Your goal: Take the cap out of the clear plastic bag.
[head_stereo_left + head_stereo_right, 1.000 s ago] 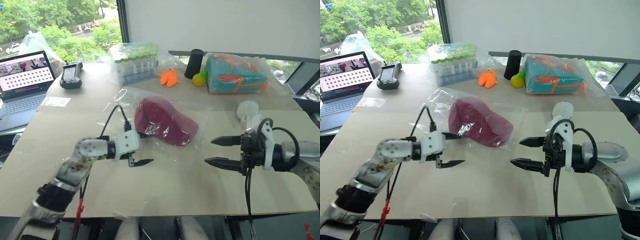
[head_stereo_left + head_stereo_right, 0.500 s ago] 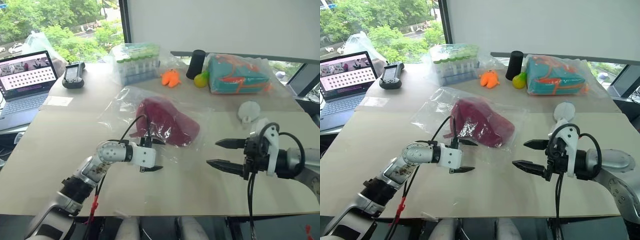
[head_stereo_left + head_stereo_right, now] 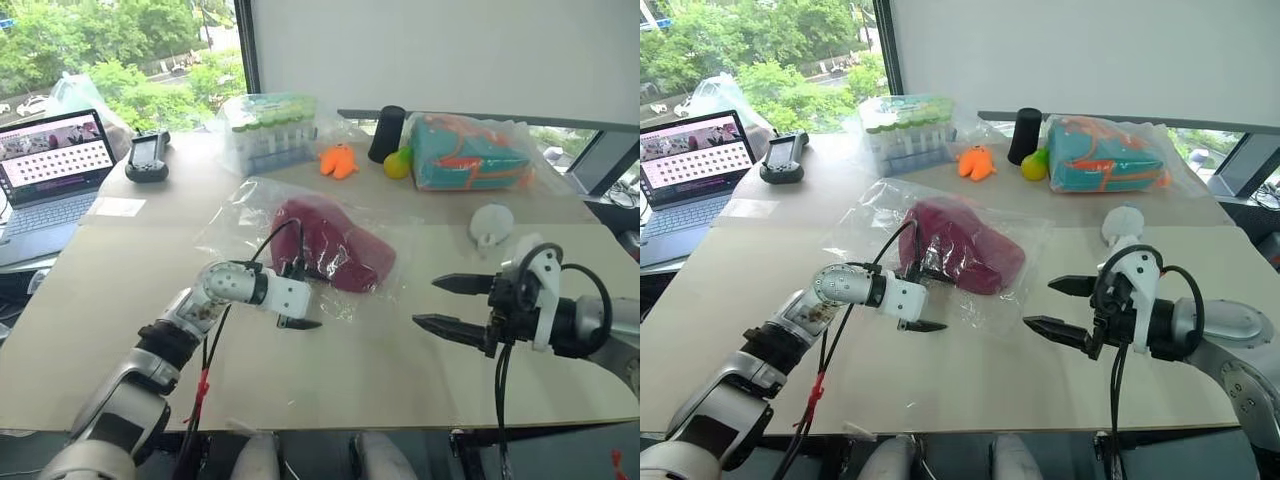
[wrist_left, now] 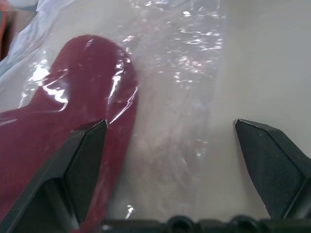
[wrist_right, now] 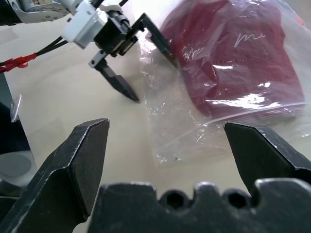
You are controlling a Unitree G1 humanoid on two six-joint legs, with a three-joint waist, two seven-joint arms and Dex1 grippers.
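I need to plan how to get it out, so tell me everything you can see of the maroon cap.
The cap is dark red fabric with a small white script logo visible in the right wrist view. It lies slumped on the table, wholly enclosed in the clear plastic bag, whose crinkled film covers it. The open left gripper is at the bag's near edge, one finger over the film beside the cap; whether it touches is unclear. The open right gripper is apart from it.
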